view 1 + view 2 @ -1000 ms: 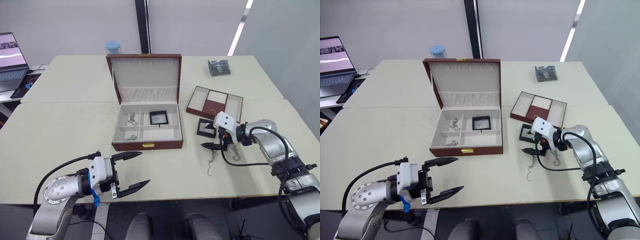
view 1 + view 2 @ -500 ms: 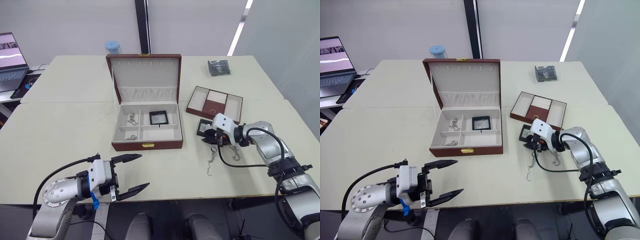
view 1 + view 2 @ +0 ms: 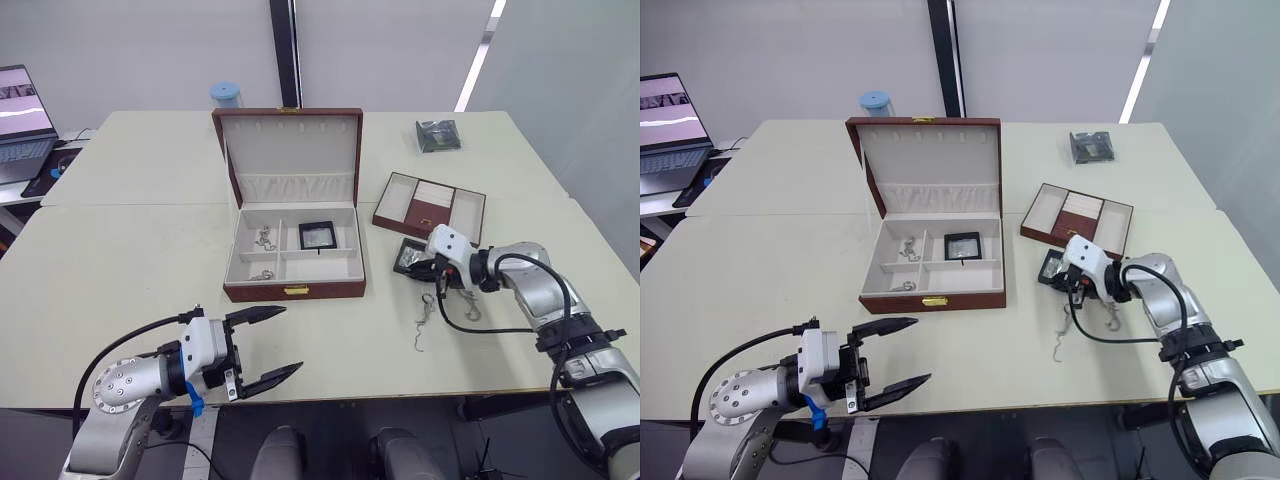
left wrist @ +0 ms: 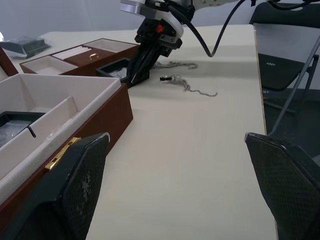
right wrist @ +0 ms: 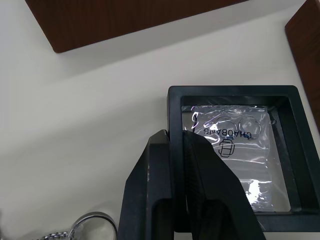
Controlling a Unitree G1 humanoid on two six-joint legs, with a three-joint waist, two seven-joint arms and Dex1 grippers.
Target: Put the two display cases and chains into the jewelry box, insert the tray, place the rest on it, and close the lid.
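The jewelry box (image 3: 295, 291) stands open mid-table with its lid (image 3: 290, 140) upright. One display case (image 3: 316, 234) and two chains (image 3: 265, 240) lie in its compartments. The other display case (image 3: 410, 254) lies on the table in front of the tray (image 3: 398, 224). My right gripper (image 3: 420, 270) is shut on that case's near frame edge (image 5: 230, 150), one finger (image 5: 150, 185) outside the rim. Two more chains (image 3: 424, 322) lie on the table just beside it. Near the front table edge, my left gripper (image 3: 290, 340) hovers open and holds nothing.
A dark grey packet (image 3: 438, 134) lies at the far right of the table. A blue-lidded container (image 3: 226, 94) stands behind the box lid. A laptop (image 3: 22, 120) sits on a side table at the far left.
My right gripper closed on the edge of the display case on the table. The left gripper stays open, hardly moved.
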